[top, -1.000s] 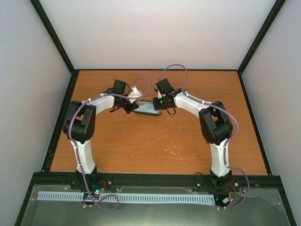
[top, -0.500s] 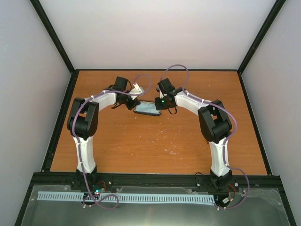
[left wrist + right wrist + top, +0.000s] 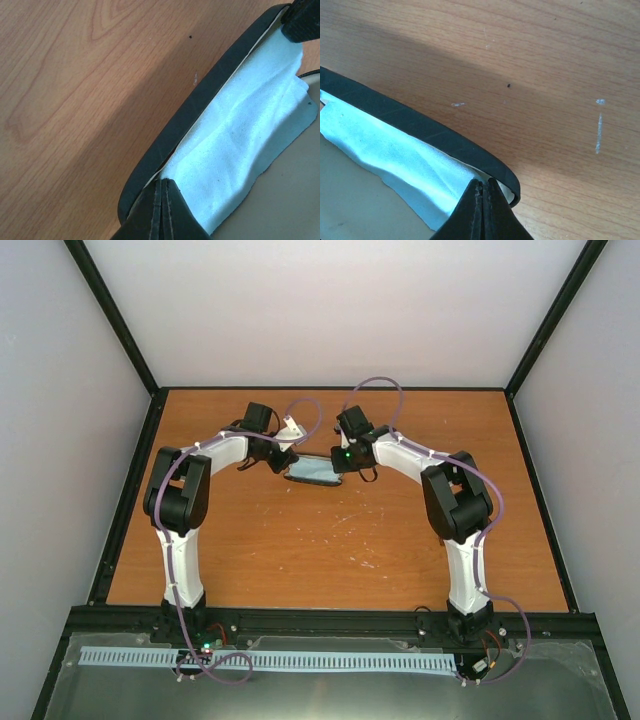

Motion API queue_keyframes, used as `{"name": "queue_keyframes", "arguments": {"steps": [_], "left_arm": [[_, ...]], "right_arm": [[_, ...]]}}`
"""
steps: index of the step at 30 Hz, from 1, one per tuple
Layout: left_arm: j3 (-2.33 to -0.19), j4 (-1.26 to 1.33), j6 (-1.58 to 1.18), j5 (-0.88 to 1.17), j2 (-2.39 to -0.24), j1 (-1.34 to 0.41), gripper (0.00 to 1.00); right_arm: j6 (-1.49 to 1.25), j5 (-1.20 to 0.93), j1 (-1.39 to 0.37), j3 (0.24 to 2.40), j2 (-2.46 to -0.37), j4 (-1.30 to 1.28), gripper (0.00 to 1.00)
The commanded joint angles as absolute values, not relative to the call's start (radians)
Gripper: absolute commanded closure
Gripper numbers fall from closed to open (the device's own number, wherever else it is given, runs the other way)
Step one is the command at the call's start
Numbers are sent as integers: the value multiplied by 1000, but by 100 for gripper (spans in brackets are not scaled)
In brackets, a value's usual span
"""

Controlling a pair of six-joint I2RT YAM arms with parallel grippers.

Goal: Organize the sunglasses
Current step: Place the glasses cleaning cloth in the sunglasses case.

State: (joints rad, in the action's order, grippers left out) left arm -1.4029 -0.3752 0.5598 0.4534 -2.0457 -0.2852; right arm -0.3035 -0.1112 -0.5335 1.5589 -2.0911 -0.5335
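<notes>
Orange tabletop (image 3: 330, 540) at upper centre carries the open case (image 3: 190, 115), cloth (image 3: 240, 135) inside, sunglasses unseen, likely under it; your left hand (image 3: 162, 187) and right hand (image 3: 482, 190), both pinched shut, sit at its ends, so opening both to let go of it probably comes next.

Smooth, lightly scratched wood-grain table (image 3: 75, 75); matt black leathery case (image 3: 200, 105); soft, napped pale blue cloth (image 3: 240, 135).

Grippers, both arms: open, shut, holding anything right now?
Left gripper: shut, tips at the black case rim by the pale blue cloth; grip cannot be told.
Right gripper: shut, tips at the case's other end; grip cannot be told.
</notes>
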Motion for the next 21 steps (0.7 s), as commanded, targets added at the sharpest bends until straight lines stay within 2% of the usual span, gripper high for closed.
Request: {"name": "queue_keyframes", "arguments": {"steps": [1,21], "left_arm": [[-1440,-380,567,449,-2054,-277,100],[-1459,-363,554,426,-2057,-264,100]], "right_arm": [[-293,-92,-526,1588,-2093,-517,97],[-281,-110,-518,1644,-2139,-540,96]]}}
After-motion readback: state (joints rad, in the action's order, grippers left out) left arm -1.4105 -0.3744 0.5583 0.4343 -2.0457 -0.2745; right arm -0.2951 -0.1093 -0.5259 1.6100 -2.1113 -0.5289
